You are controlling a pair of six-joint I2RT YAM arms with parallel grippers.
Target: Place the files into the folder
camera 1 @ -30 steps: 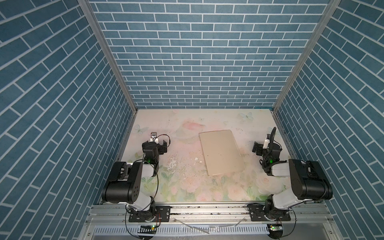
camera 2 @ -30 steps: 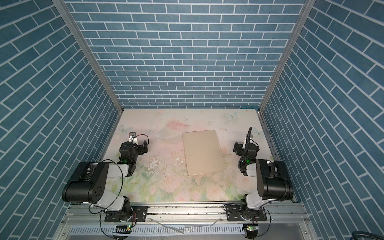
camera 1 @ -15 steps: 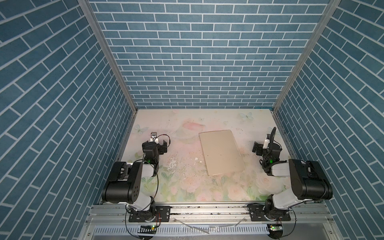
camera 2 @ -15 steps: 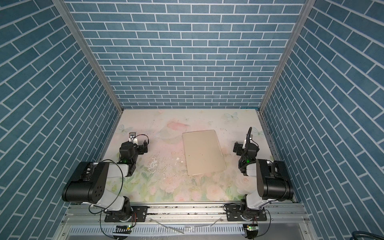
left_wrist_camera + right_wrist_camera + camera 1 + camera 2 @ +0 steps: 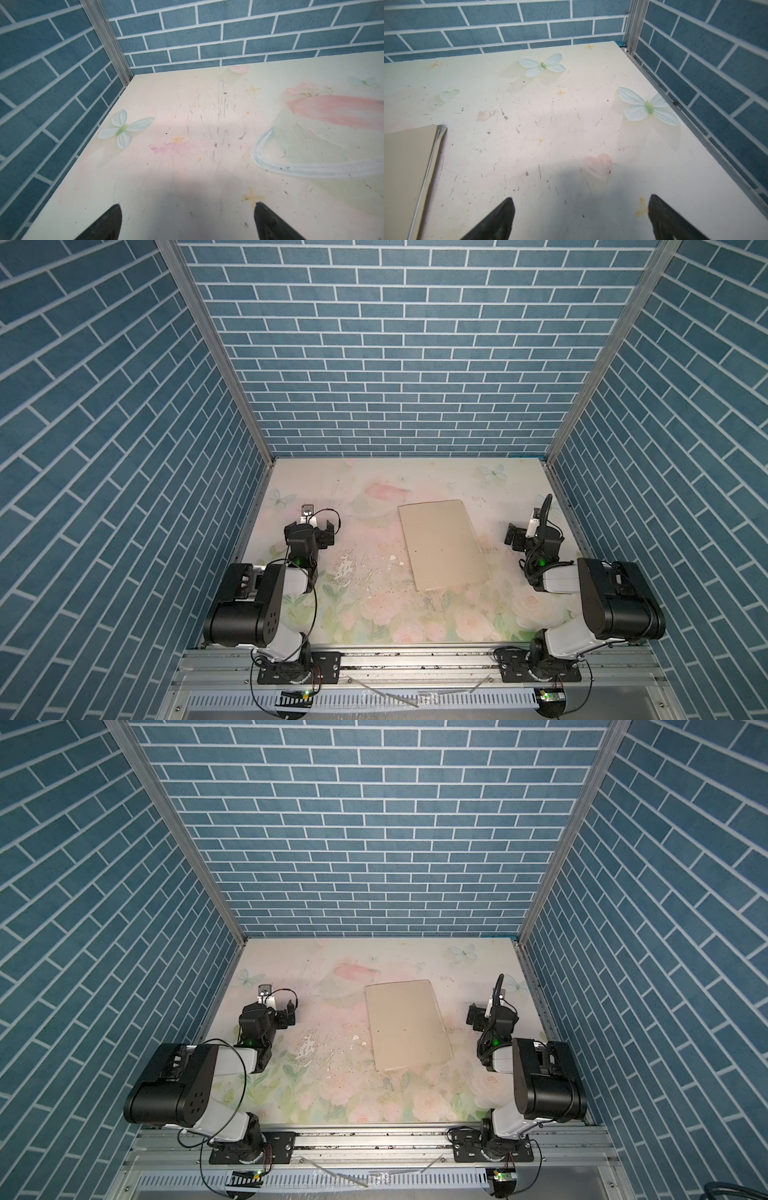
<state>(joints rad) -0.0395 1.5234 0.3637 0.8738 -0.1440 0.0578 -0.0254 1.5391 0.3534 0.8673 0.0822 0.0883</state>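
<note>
Item: closed folder (image 5: 442, 549) flat between left gripper (image 5: 187, 222) and right gripper (image 5: 581, 218), both spread, empty.
Risk: no files visible; pinching the flush cover edge may slip.

- Folder (image 5: 443, 547): plain tan.
- Table (image 5: 374, 614): pale pastel print, pink roses, light-blue butterflies.
- Walls (image 5: 395, 344): blue brick pattern, white joints.
- Arms (image 5: 257, 601): black and white.

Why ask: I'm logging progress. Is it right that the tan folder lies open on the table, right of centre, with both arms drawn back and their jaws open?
One thing is wrong: the folder lies closed, not open; both top views show a single flat tan cover with no sheets showing. It does sit right of centre on the table, and the left gripper and right gripper are drawn back with jaws open.
</note>
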